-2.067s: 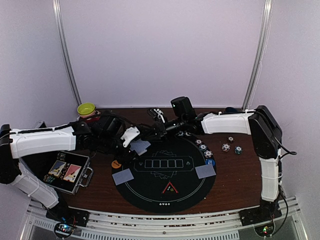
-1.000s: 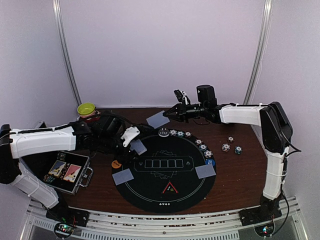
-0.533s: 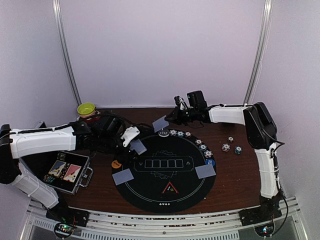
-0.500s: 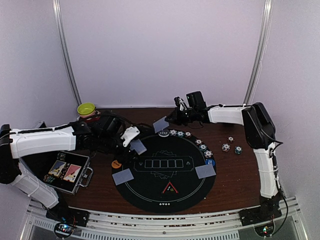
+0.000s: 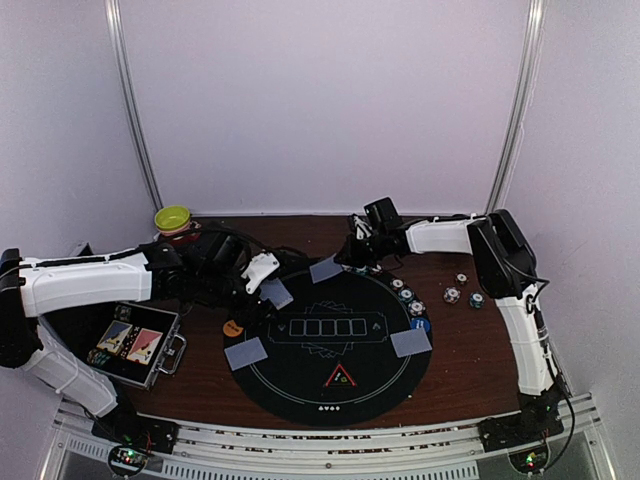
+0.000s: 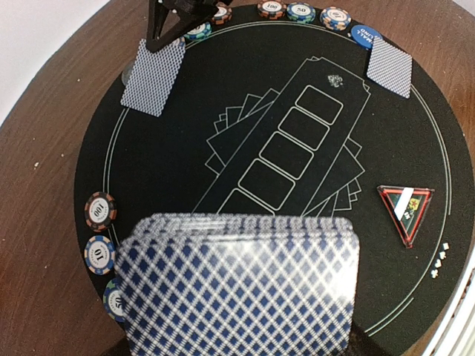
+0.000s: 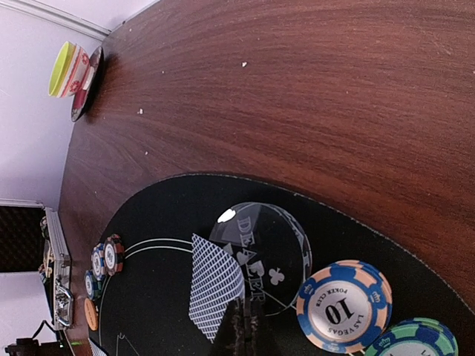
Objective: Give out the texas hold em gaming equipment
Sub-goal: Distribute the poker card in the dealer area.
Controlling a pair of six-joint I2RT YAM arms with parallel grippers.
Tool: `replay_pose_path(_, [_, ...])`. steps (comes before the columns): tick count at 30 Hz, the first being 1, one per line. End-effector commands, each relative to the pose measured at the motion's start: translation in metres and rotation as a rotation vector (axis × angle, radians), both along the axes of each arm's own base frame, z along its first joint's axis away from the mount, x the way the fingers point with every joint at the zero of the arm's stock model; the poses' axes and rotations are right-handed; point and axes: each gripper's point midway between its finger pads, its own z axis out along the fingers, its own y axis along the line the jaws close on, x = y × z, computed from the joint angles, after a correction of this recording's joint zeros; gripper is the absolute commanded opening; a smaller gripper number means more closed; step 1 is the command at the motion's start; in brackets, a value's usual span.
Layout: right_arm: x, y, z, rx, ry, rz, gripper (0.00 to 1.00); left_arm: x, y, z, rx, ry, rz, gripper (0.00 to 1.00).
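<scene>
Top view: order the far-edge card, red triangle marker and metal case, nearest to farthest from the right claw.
1. Card: at the right claw, far edge of the mat.
2. Red triangle marker: mat's near edge.
3. Metal case: far left, off the mat.

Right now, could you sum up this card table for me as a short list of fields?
Surface: round black mat on a brown table
Left gripper: shut on the deck, backs up
Right gripper: pinching a single card by its corner at the mat's far edge
Dealt: left card and right card, face down on the mat
Marker: red triangle near the mat's near edge
Chips: row of chips along the mat's far-right rim
</scene>
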Motion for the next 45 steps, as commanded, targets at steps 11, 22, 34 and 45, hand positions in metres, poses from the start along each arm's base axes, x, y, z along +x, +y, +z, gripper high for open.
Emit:
replay_pose_path(11, [-0.038, 0.002, 0.01, 0.042, 0.063, 0.087, 0.15, 0.008, -0.003, 0.006, -0.023, -0.027, 0.009, 0.64])
replay_pose_path(22, [-0.057, 0.019, 0.008, 0.128, 0.129, 0.125, 0.16, 0.008, -0.003, 0.005, -0.023, -0.028, 0.01, 0.64])
replay_pose_path(34, [-0.074, 0.037, -0.001, 0.231, 0.215, 0.125, 0.01, 0.008, -0.003, 0.005, -0.02, -0.028, 0.01, 0.64])
replay_pose_path(45, [-0.067, 0.039, 0.004, 0.343, 0.243, 0.055, 0.0, 0.009, -0.003, 0.004, -0.018, -0.028, 0.009, 0.64])
